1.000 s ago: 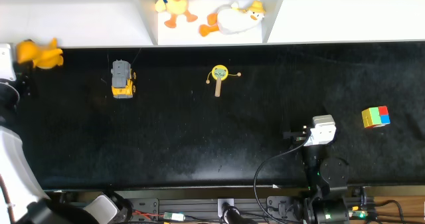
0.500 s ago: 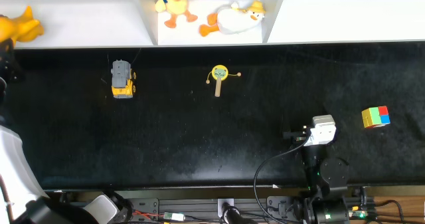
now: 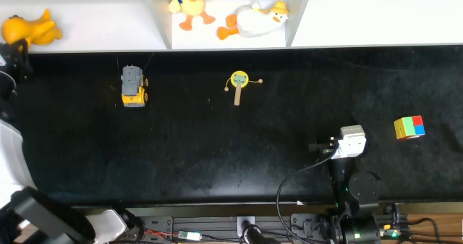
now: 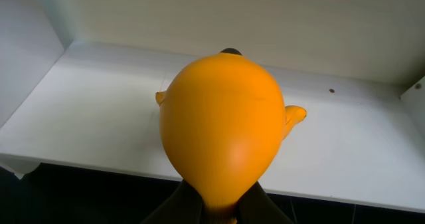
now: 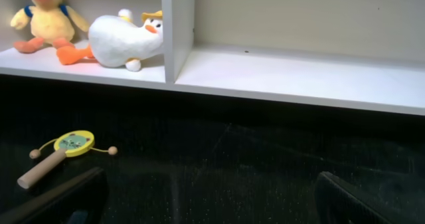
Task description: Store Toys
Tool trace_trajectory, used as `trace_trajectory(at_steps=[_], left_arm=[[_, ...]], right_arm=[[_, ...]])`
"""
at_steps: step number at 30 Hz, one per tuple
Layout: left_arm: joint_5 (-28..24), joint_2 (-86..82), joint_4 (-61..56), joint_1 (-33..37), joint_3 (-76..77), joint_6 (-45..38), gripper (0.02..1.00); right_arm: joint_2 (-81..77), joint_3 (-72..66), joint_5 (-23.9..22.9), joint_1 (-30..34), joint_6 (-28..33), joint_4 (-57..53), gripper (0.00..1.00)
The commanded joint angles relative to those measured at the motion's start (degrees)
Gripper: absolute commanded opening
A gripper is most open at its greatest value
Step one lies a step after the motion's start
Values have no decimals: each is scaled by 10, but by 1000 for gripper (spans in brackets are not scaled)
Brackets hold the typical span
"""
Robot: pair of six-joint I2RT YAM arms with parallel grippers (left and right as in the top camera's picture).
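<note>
An orange duck toy [image 3: 29,28] [image 4: 222,134] hangs just over the white floor of the left shelf compartment [image 4: 365,157], at the table's far left. My left gripper [image 3: 17,50] [image 4: 219,211] is shut on its lower end. Whether the duck touches the shelf floor is hidden by its body. My right gripper [image 3: 347,144] [image 5: 206,207] is well above the black mat at the right, with its fingers [image 5: 63,191] wide open and nothing between them. It faces the shelf.
On the mat lie a grey-and-yellow toy truck [image 3: 132,85], a small rattle drum [image 3: 239,80] [image 5: 66,147] and a colour cube [image 3: 409,127]. A yellow duck plush [image 3: 190,1] [image 5: 45,14] and a white goose plush [image 3: 253,19] [image 5: 123,41] occupy the middle compartment. The right compartment [image 5: 299,74] has bare floor.
My left gripper has carried the orange duck from above the mat's left edge up to the left shelf compartment, then slightly right. The right arm has stayed still.
</note>
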State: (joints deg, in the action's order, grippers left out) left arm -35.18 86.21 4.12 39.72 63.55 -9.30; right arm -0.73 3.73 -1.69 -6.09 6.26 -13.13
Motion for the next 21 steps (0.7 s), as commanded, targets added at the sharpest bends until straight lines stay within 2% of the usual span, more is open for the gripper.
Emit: trace_trajectory(at_steps=[1,5,15,21], left_arm=[[-7,12,7,-1,43,-1,141],[-5,18,16,-9,47,-14,141],[92,23,23,-73,48,-29,145],[108,25,28,-76,48,-28,152]], right_arm=[[5,2,2,-3,0,1,996],[5,2,2,-3,0,1,993],[5,2,2,-3,0,1,989],[5,2,2,-3,0,1,996]])
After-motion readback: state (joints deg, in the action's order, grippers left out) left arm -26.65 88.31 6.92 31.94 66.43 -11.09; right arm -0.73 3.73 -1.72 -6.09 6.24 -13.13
